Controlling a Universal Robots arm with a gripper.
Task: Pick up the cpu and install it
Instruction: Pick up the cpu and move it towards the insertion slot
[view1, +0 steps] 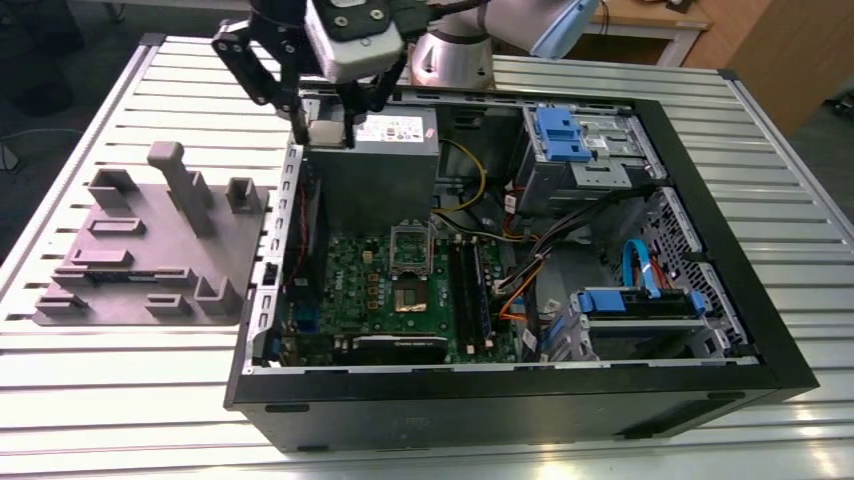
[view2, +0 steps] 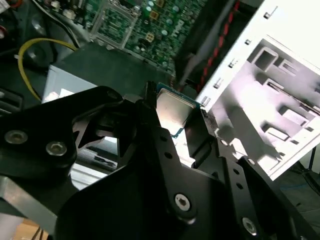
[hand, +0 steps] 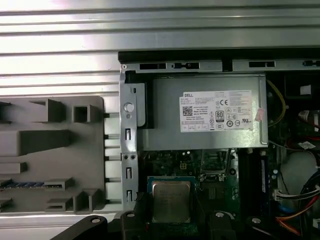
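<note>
Nearest: clamped between the black fingers (view2: 145, 112) of the gripper (view2: 176, 117), the cpu (view2: 172, 106), pinched by two opposite edges, metal top showing in both wrist views. Square, so no long axis to mind.

Hanging high over the grey box (view1: 374, 165), just beside the case wall (view1: 288, 215) on the exterior view's left.

Beyond the box and lower, down on the green board (view1: 380, 300): what looks like the metal-framed socket (view1: 411, 244), off toward the exterior view's lower right of the gripper and well beneath it. Judged open from above. Hemmed by the box edge on the gripper's side, and by black memory sticks (view1: 467, 285) just beside it on the exterior view's right.

Farther off, outside the case on the exterior view's left, a grey tray (view1: 147, 250).
</note>
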